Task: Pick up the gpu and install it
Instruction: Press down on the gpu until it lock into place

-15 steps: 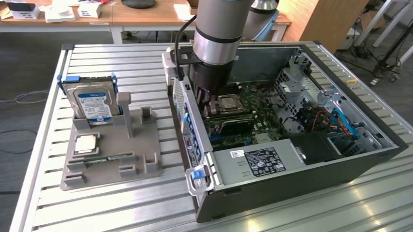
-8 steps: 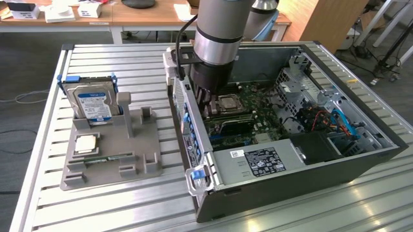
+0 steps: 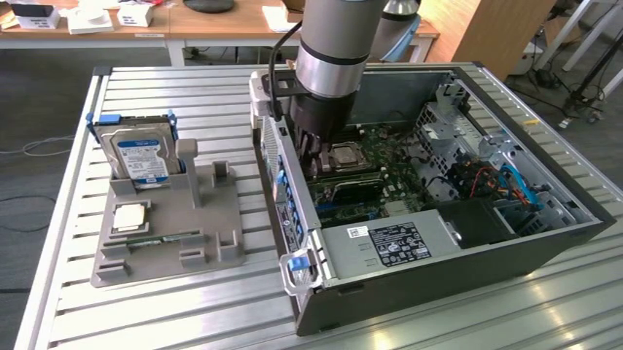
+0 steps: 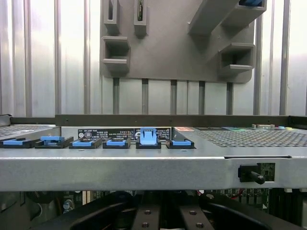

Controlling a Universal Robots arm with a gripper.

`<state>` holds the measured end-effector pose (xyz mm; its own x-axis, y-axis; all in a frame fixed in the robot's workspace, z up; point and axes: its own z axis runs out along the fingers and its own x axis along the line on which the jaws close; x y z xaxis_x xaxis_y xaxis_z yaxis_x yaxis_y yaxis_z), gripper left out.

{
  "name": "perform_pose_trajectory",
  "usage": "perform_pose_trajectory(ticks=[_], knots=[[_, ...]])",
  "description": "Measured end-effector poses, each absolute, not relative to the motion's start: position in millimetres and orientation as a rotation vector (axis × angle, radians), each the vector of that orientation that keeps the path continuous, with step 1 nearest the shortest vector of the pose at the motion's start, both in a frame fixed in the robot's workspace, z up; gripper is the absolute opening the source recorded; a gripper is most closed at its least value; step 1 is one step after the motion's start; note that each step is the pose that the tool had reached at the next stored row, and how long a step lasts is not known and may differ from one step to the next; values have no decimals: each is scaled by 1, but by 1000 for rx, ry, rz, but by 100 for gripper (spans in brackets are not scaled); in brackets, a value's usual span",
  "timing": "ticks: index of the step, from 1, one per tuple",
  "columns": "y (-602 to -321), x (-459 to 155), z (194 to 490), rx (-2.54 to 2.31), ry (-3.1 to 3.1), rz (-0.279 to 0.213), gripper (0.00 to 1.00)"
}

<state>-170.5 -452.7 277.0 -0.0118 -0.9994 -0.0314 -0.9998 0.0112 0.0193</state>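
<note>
The open computer case (image 3: 545, 240) lies on its side on the slatted table. My gripper (image 3: 322, 169) reaches down into it close to the case's rear wall, beside the processor socket (image 3: 346, 154). Its fingers (image 4: 144, 215) are a little apart. Right under them is the gpu (image 3: 346, 187), a dark flat card with a green edge, standing on the motherboard (image 3: 389, 164); the grip point itself is hidden by the arm. In the wrist view the rear wall's row of blue slot clips (image 4: 147, 137) lies just beyond the fingers.
A grey parts holder (image 3: 165, 219) sits on the exterior view's left with a silver hard drive (image 3: 141, 154), a processor (image 3: 130, 217) and a memory stick (image 3: 160, 240). The power supply (image 3: 399, 244) and drive cage (image 3: 506, 197) fill the case's near end. Desks stand behind the table.
</note>
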Motion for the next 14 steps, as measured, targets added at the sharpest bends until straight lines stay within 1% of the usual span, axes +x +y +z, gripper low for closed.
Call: perform_pose_trajectory(ticks=[14], knots=[[-453, -170, 274, -2203, 2227, 56, 11]])
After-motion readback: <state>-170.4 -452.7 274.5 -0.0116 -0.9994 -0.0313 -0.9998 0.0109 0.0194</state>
